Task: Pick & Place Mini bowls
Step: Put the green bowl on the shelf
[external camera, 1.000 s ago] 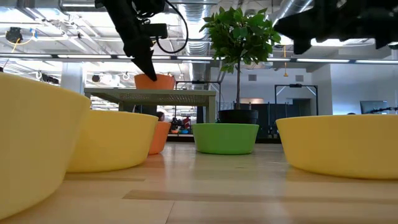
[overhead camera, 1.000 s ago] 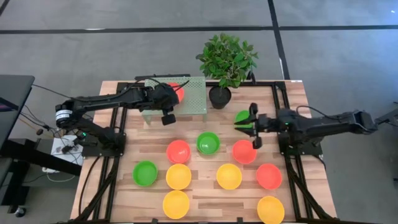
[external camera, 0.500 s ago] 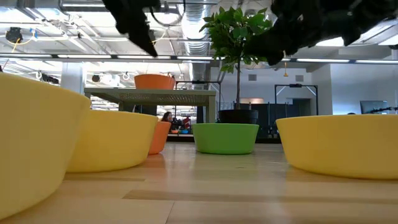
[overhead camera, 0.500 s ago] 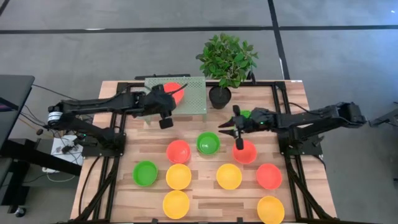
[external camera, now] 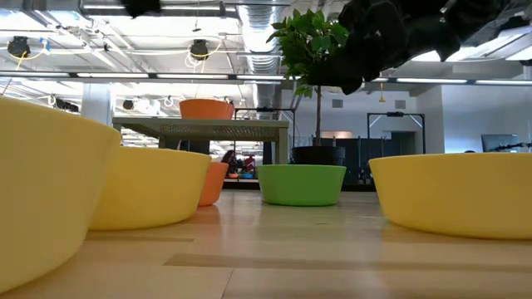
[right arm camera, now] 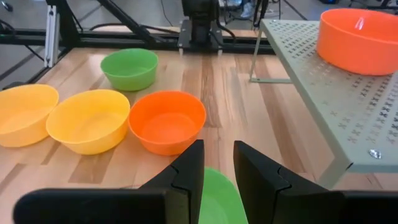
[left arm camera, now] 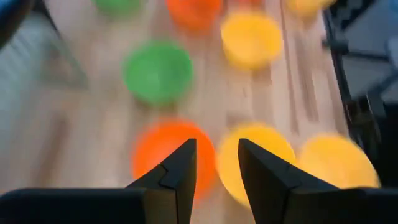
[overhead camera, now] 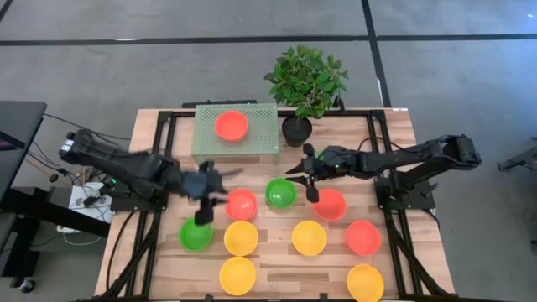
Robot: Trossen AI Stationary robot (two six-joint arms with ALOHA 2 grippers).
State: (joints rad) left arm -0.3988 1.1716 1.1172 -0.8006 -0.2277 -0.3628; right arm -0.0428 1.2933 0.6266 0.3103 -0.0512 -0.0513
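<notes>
Glossy green, red-orange and yellow mini bowls stand on the wooden table. One red-orange bowl sits on its base on the green perforated shelf. My left gripper is open and blurred, in the air beside a red-orange bowl. My right gripper is open by a narrow gap. It hovers above the table over the far right rim of a green bowl. A patch of green shows under the right arm.
A potted plant in a black pot stands right of the shelf. Green, yellow and red-orange bowls fill the table's middle and near part. Two more yellow bowls sit at the near edge.
My left gripper let go of the red-orange bowl on the shelf, rose off it, then swung fast toward the table's near edge, ending beside the red-orange bowl there. The bowl stays on the shelf. My right gripper travelled toward the table's left, to the green bowl.
</notes>
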